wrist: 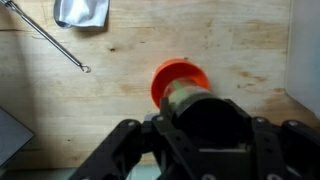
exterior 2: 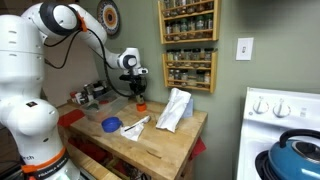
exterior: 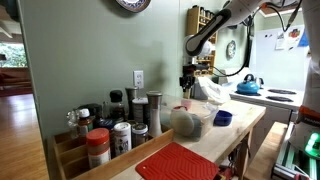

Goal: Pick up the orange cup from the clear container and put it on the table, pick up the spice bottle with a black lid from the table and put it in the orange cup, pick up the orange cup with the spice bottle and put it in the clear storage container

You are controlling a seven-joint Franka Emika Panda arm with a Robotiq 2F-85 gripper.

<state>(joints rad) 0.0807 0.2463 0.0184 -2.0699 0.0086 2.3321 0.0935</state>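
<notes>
Wooden surface (exterior: 240, 127), seen in an exterior view.
- Near end: red mat (exterior: 178, 162). A cluster of spice bottles (exterior: 125, 120) stands against the green wall, with a red-lidded jar (exterior: 98, 147) foremost.
- Middle: rounded clear container (exterior: 187, 122), with a small blue cup (exterior: 223, 118) just beside it.
- Beyond the container: orange cup (exterior: 185, 105), small and partly hidden.
- Gripper (exterior: 186, 85) hangs directly above the orange cup; the stance of the jaws is not discernible.
- Background: blue kettle (exterior: 249, 85) and wall outlet (exterior: 138, 78).

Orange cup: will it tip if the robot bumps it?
Probably. The orange cup looks small, thin plastic, so likely light and easy to slide on the wooden table. The spice bottle held by the gripper could knock it over.
</notes>
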